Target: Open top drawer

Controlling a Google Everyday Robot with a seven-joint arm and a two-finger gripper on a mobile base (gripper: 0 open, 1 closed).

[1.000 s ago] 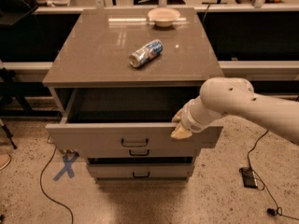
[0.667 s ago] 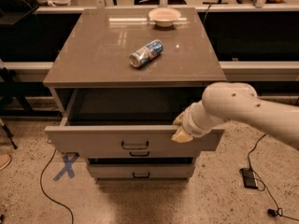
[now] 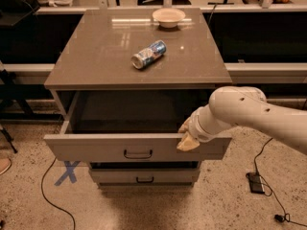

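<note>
The top drawer [image 3: 96, 148] of the grey cabinet stands pulled out towards me. Its flat grey front has a small black bar handle [image 3: 138, 154] at centre and its dark inside [image 3: 129, 111] shows. My gripper [image 3: 187, 137] sits at the right part of the drawer's upper front edge, on the end of my white arm [image 3: 249, 114] that reaches in from the right. A tan fingertip [image 3: 188, 143] lies over the front face. Below, a narrower drawer front [image 3: 144, 176] with a like handle is shut.
On the cabinet top [image 3: 96, 61] a can [image 3: 148, 54] lies on its side and a white bowl [image 3: 169, 17] stands at the back. A blue tape X [image 3: 67, 172] and cables [image 3: 53, 195] lie on the floor at left; a power brick [image 3: 255, 182] lies at right.
The drawer has come out a little further towards me, and my gripper moved with its front edge.
</note>
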